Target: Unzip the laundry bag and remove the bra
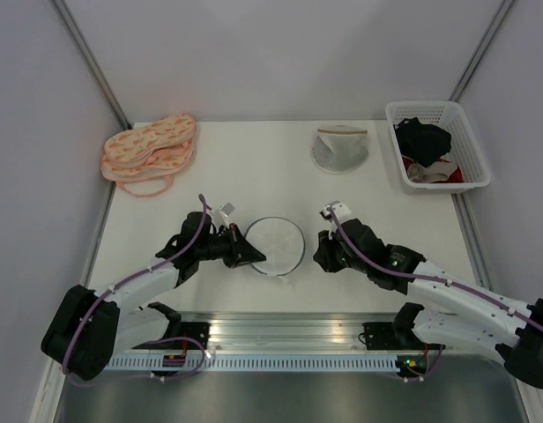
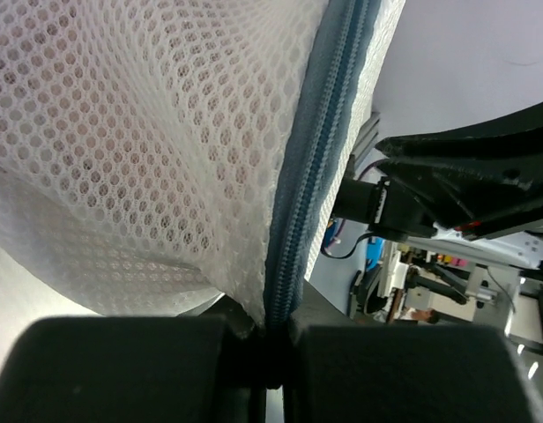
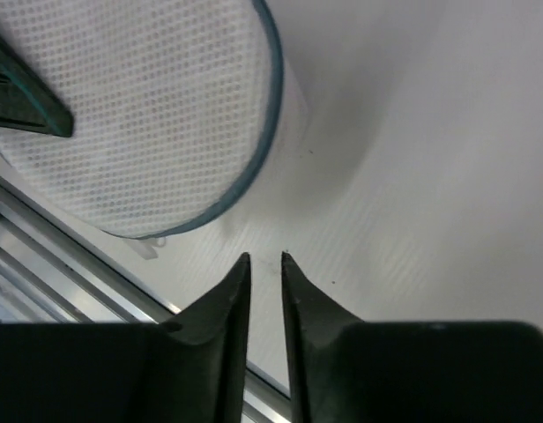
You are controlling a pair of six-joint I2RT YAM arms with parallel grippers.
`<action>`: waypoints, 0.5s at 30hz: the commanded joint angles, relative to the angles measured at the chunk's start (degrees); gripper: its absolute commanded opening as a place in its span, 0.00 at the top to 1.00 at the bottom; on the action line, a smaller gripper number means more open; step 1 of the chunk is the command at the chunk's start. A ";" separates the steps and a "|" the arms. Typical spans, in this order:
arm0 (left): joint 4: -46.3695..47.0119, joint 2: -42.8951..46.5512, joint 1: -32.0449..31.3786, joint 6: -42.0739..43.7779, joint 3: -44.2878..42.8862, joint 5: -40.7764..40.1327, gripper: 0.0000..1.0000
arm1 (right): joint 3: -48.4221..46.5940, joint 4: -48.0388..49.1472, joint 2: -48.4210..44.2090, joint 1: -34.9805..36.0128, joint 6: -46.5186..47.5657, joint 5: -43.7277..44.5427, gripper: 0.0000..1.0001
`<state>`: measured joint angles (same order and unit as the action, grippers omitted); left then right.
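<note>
The laundry bag (image 1: 278,240) lay near the front middle of the white desk (image 1: 254,172), between the two arms. It was a round, low dome of translucent white mesh with a thin dark hoop round its rim. In the left wrist view the mesh was a fine honeycomb weave, soft and slack, edged by a blue-grey zip tape with closed teeth. A faint pinkish cast showed through the weave, but the bra itself could not be made out.

The left tool (image 1: 254,256) was clamped tight on the bag's left rim, its two black padded fingers (image 2: 122,370) pinching the zip seam between them. The right tool (image 3: 264,257) hung just beside the bag's right side, apart from it. Its two dark tapered fingers were all but closed, with only a thin slit between them, and they held nothing.

There were two mesh bags on the desk. The second, a greyer round mesh bag (image 1: 340,150) with a beige band, sat well apart at the far side. At the far left corner lay one stack of peach-orange patterned bras (image 1: 148,148) with looping straps; their number could not be told. At the far right stood one white plastic basket (image 1: 470,167) with latticed walls, holding crumpled dark, white and red cloth.
</note>
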<state>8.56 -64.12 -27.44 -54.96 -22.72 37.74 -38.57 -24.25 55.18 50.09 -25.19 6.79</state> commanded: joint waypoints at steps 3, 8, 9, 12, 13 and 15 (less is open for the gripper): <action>14.63 0.40 0.20 -13.05 4.78 3.75 0.98 | 4.46 11.66 -2.01 3.96 -1.09 -4.77 0.57; 22.98 -0.83 0.20 -20.44 5.93 4.01 0.98 | 6.66 16.33 -0.07 9.32 -1.97 0.84 0.52; 23.69 -1.09 0.20 -20.97 5.93 4.27 0.98 | 6.75 17.47 0.89 10.63 -2.06 1.56 0.52; 23.61 -1.01 0.20 -21.42 5.58 4.28 0.98 | 6.66 19.67 2.65 12.40 -2.49 3.05 0.52; 23.52 -0.92 0.20 -21.59 5.49 4.19 0.98 | 6.49 20.11 2.83 13.54 -2.67 3.41 0.52; 22.91 -0.75 0.20 -21.33 5.58 4.01 0.98 | 6.22 21.08 3.53 14.51 -2.67 4.37 0.52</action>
<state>27.22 -65.10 -27.44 -72.84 -16.62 40.47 -32.01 -8.67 58.02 63.09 -26.98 7.92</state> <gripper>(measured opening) 0.045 0.480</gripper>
